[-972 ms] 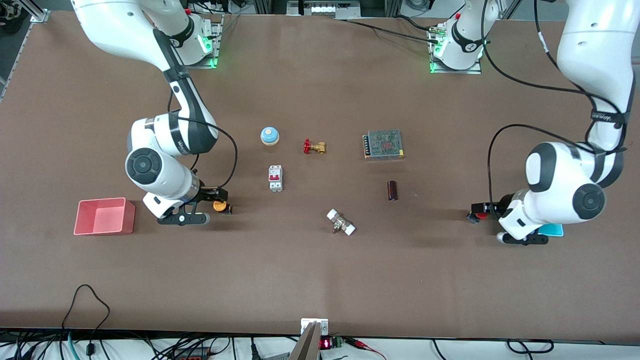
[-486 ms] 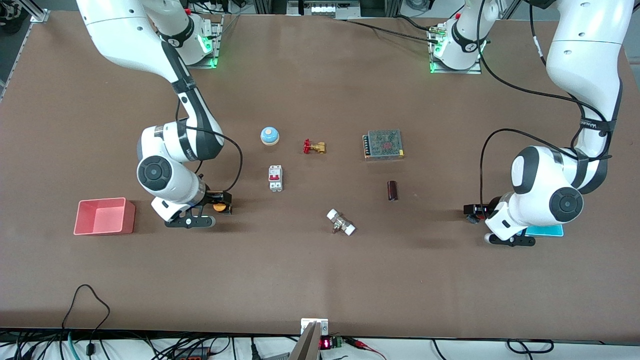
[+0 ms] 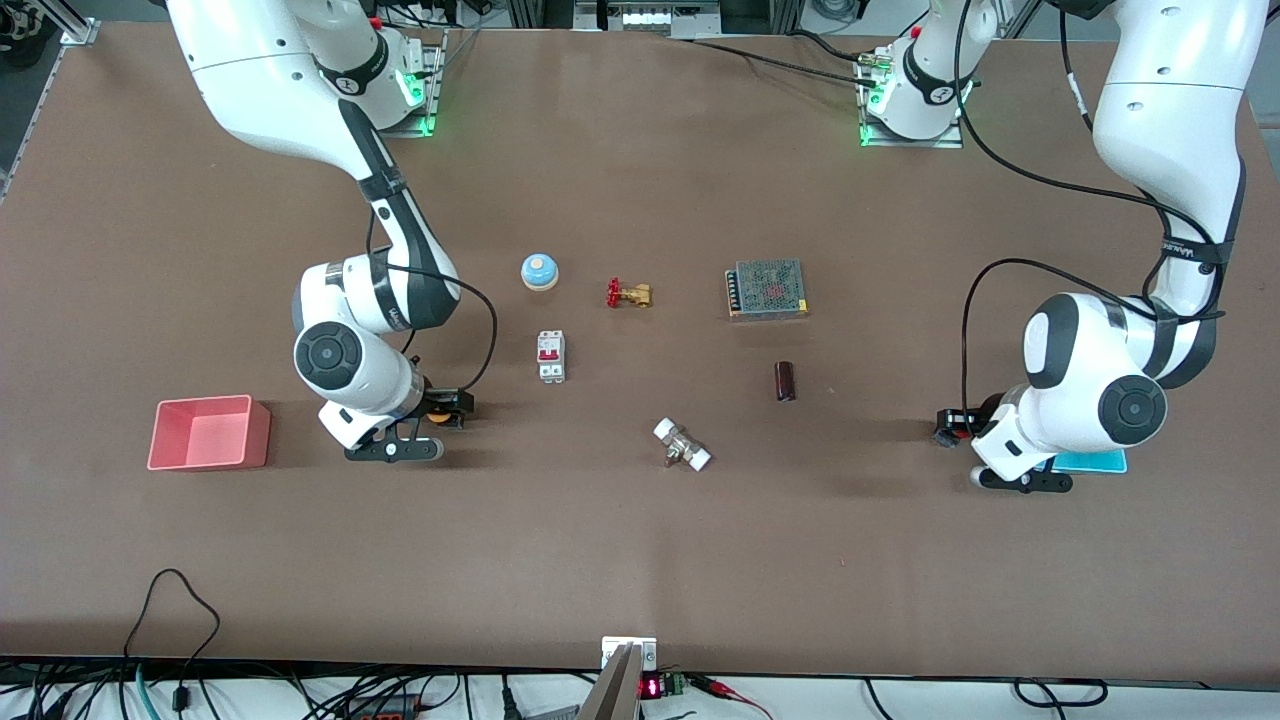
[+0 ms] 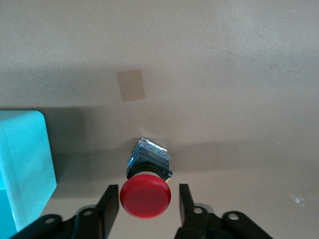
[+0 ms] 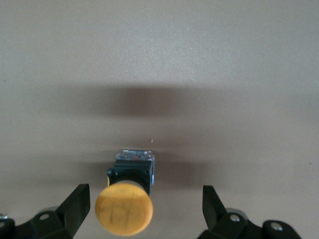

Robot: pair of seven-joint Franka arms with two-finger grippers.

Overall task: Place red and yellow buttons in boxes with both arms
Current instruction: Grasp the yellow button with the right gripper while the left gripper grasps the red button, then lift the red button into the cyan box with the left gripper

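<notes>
The red button (image 4: pixel 145 196) lies on the table with its round cap toward my left gripper (image 4: pixel 148 188). The jaws are open, one on each side of the cap with a small gap on both. The cyan box (image 4: pixel 22 164) stands close beside it and shows mostly hidden under the left arm in the front view (image 3: pixel 1095 461). The yellow button (image 5: pixel 123 208) lies between the wide-open jaws of my right gripper (image 5: pixel 145 189), closer to one finger. In the front view the yellow button (image 3: pixel 438 416) lies toward the left arm's end of the table from the pink box (image 3: pixel 208 432).
In the table's middle lie a blue dome (image 3: pixel 539 271), a brass valve with a red handle (image 3: pixel 628 294), a white circuit breaker (image 3: pixel 551 356), a metal power supply (image 3: pixel 767 288), a dark cylinder (image 3: pixel 785 381) and a white fitting (image 3: pixel 682 445).
The right gripper has moved down so its open jaws now flank the yellow button. The left gripper has advanced over the red button, whose cap still partly shows in the front view.
</notes>
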